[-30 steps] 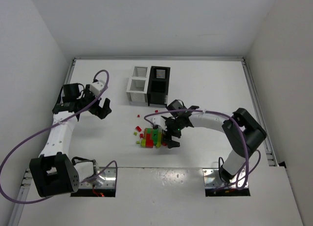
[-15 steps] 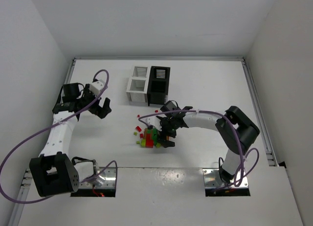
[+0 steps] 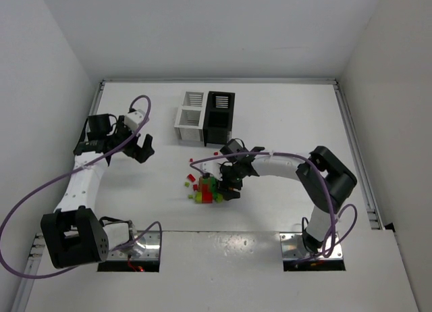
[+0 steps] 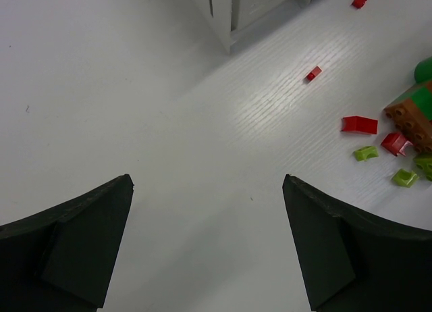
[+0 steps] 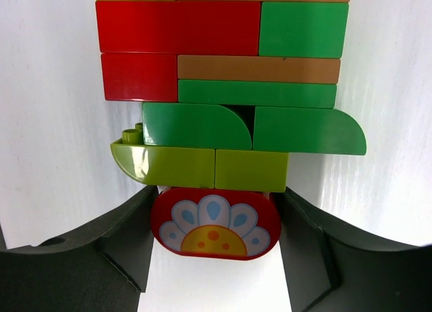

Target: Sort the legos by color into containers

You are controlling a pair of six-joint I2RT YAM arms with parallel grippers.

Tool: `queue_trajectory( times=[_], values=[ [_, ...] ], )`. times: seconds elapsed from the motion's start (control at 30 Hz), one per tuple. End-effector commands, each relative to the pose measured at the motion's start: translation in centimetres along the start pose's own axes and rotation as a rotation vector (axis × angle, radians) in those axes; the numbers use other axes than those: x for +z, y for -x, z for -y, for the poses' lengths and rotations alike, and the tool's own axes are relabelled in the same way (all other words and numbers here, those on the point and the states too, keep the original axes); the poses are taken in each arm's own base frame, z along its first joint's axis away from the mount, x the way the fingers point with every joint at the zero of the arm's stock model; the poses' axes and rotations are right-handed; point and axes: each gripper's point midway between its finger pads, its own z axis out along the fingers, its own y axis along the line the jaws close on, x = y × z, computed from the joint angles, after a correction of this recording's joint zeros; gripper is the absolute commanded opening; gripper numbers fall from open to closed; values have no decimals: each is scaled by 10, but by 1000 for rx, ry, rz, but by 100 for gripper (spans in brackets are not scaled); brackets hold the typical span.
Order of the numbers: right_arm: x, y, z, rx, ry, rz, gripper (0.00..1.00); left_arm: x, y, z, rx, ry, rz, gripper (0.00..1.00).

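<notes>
- Red, green, yellow-green and orange-brown legos (image 3: pixel 206 189) are locked into one stacked block (image 5: pixel 223 75). It lies on the white table (image 3: pixel 297 123) near the middle, in front of the containers (image 3: pixel 202 117).
- Nearest the right wrist camera, the block ends in a red flower brick (image 5: pixel 214 223), rounded, with a printed petal fan, set against two yellow-green bricks.
- I read the right gripper (image 3: pixel 226 186) as pinching the red flower brick, one finger at each end, touching as far as I can see.
- Loose red bits (image 4: pixel 359 124) and yellow-green bits (image 4: pixel 365 152) lie scattered just left of the block.
- A white bin (image 3: pixel 190 116) and a black bin (image 3: pixel 219 116) stand touching one another.
- The left gripper (image 3: pixel 142 148) hangs well left of the pile, jaws spread wide, with only bare table between them.
</notes>
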Motion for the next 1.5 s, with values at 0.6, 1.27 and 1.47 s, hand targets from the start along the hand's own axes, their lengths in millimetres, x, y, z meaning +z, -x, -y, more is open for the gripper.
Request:
queue_trajectory(
  times=[0.6, 1.27, 1.47],
  values=[
    [-57, 61, 6, 43, -107, 184, 0, 51, 10, 81, -237, -388, -14, 95],
    [-101, 129, 29, 118, -174, 393, 0, 57, 21, 135, -514, -826, -9, 93],
    [-110, 143, 35, 107, -191, 427, 0, 55, 20, 144, -603, -923, -24, 93]
  ],
)
